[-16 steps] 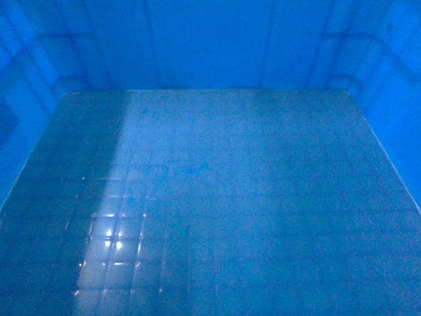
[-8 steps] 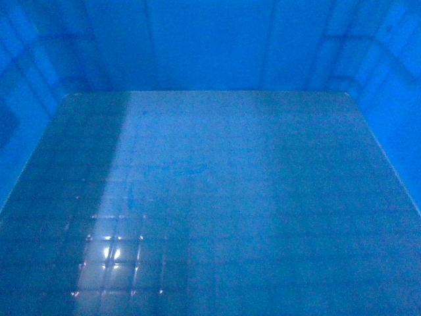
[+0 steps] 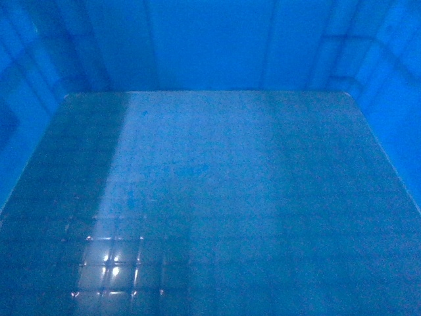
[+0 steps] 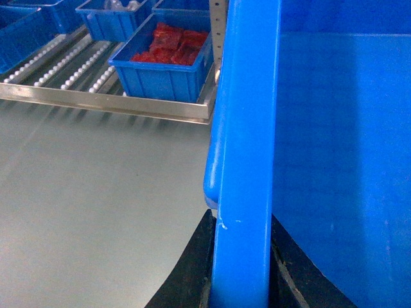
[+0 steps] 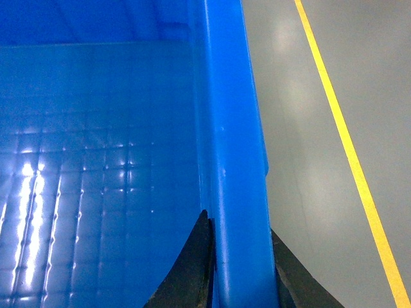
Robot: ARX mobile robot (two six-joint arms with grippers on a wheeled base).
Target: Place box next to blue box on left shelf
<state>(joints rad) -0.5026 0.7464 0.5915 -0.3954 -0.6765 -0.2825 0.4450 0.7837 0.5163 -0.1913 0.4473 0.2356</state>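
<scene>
The box (image 3: 210,197), a bright-blue open-top crate with a grid-patterned floor, fills my whole head view, so I see only its inside walls and glare on the floor. It hangs above the grey floor (image 4: 90,192), carried by its two side rims. To my left stands a roller shelf (image 4: 83,90) holding smaller blue bins, the nearest blue bin (image 4: 164,74) packed with red items (image 4: 170,46). A yellow line (image 5: 350,160) runs along the floor on my right. My left gripper (image 4: 241,269) is clamped across the left rim; my right gripper (image 5: 241,269) is clamped across the right rim.
</scene>
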